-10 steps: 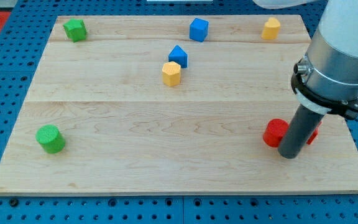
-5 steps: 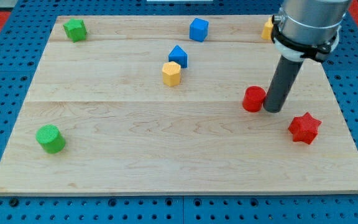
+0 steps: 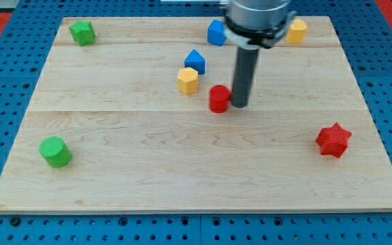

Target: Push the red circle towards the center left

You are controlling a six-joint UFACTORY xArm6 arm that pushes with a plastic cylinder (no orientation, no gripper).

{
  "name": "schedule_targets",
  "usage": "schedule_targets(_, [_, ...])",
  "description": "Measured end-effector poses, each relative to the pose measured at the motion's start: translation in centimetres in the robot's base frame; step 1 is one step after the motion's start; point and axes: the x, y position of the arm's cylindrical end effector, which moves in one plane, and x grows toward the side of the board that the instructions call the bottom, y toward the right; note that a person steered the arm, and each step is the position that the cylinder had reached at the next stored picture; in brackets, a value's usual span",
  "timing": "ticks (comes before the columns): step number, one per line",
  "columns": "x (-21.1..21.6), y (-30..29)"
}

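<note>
The red circle [image 3: 218, 99] lies near the middle of the wooden board [image 3: 114, 184], just right of and below the yellow hexagon [image 3: 188, 80]. My tip [image 3: 240, 105] touches the red circle's right side. The rod rises straight up from there to the arm's grey body at the view's top.
A blue block [image 3: 194, 61] sits above the yellow hexagon. A blue cube [image 3: 216, 32] and a yellow block [image 3: 296, 30] lie near the top edge. A green star [image 3: 82, 32] is at top left, a green cylinder [image 3: 55, 151] at lower left, a red star [image 3: 333, 140] at lower right.
My tip has swept from the lower right up and left, pushing the red circle from beside the red star to near the board's middle. The red star stayed behind.
</note>
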Motion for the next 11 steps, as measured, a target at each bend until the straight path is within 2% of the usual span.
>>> schedule_targets(1, [0.2, -4.2])
schedule_targets(2, [-0.5, -4.6])
schedule_targets(3, [-0.7, -7.5])
schedule_targets(5, [-1.9, -15.6])
schedule_targets(8, [-7.4, -15.2])
schedule_targets(10, [-8.3, -18.6])
schedule_targets(11, [-10.9, -18.0])
